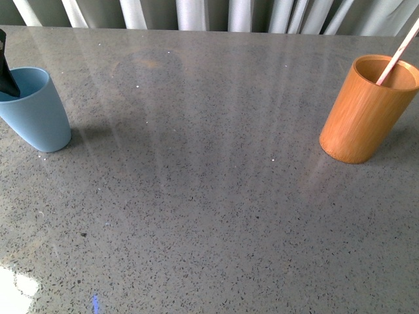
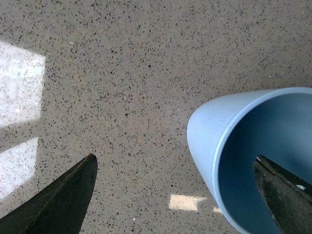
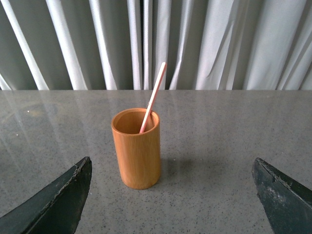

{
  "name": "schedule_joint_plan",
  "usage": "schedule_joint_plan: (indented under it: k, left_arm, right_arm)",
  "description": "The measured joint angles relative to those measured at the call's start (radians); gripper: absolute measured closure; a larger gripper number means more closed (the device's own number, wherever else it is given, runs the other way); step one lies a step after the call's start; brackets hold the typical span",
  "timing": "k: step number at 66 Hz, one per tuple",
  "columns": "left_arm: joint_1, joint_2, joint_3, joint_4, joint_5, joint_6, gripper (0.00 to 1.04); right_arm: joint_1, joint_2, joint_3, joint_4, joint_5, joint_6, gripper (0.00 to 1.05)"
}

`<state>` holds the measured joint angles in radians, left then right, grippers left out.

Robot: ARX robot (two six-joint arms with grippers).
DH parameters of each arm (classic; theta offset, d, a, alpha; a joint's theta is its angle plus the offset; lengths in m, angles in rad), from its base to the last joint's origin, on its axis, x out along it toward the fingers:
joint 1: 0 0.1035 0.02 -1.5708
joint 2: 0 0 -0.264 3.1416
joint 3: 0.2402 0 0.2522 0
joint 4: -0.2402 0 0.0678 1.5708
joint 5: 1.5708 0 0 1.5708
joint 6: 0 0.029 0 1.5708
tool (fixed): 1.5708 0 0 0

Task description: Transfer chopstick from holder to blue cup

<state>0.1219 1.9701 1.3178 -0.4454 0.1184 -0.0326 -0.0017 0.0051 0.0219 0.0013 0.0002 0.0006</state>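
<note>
The near part of the grey speckled worktop (image 1: 209, 216) is bare stone, with a patch of white glare (image 1: 16, 288) at its near left corner.

Further in, by the left edge, the blue cup (image 1: 39, 114) stands upright with its mouth open. The left gripper (image 2: 174, 157) is spread wide across the cup's wall. One dark finger (image 2: 285, 195) reaches down inside the cup and the other finger (image 2: 58, 204) hangs outside it, above the stone. It is not clamped on the wall and holds nothing.

Across the worktop, by the right edge and well apart from the cup, the holder (image 1: 363, 111) stands upright. The chopstick (image 1: 398, 55) is in it, with its lower end down inside. It is tilted, leans on the rim and rises well above the holder. In the front view its top runs out of frame.

The right gripper (image 3: 170, 161) is spread wide and empty. In its wrist view the holder sits ahead of it, between the two dark fingertips (image 3: 73, 190) and clear of both.

Beyond the far edge hangs a pleated pale curtain (image 1: 196, 13).
</note>
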Motion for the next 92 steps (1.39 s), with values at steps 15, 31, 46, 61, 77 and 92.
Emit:
schedule_joint_plan:
  k: [15,31,46,61,77,92]
  left_arm:
    - [-0.004,0.027,0.013,-0.006,-0.012,-0.010,0.09]
    - [-0.009,0.032,0.025,-0.015,-0.014,-0.016,0.42]
    - [-0.018,0.035,0.058,-0.034,-0.014,-0.017,0.75]
    - [-0.029,0.045,0.078,-0.060,-0.017,-0.022,1.03]
    - [-0.048,0.045,0.083,-0.089,-0.015,-0.026,1.03]
    - [-0.087,0.016,0.095,-0.133,-0.016,-0.026,1.03]
  right_arm:
    - [0.000,0.000,0.000,0.000,0.000,0.000,0.09]
    - [0.000,0.000,0.000,0.000,0.000,0.000,0.09]
    - [0.000,0.000,0.000,0.000,0.000,0.000,0.09]
    - [0.000,0.000,0.000,0.000,0.000,0.000,0.09]
    - [0.000,0.000,0.000,0.000,0.000,0.000,0.09]
    - [0.000,0.000,0.000,0.000,0.000,0.000,0.09]
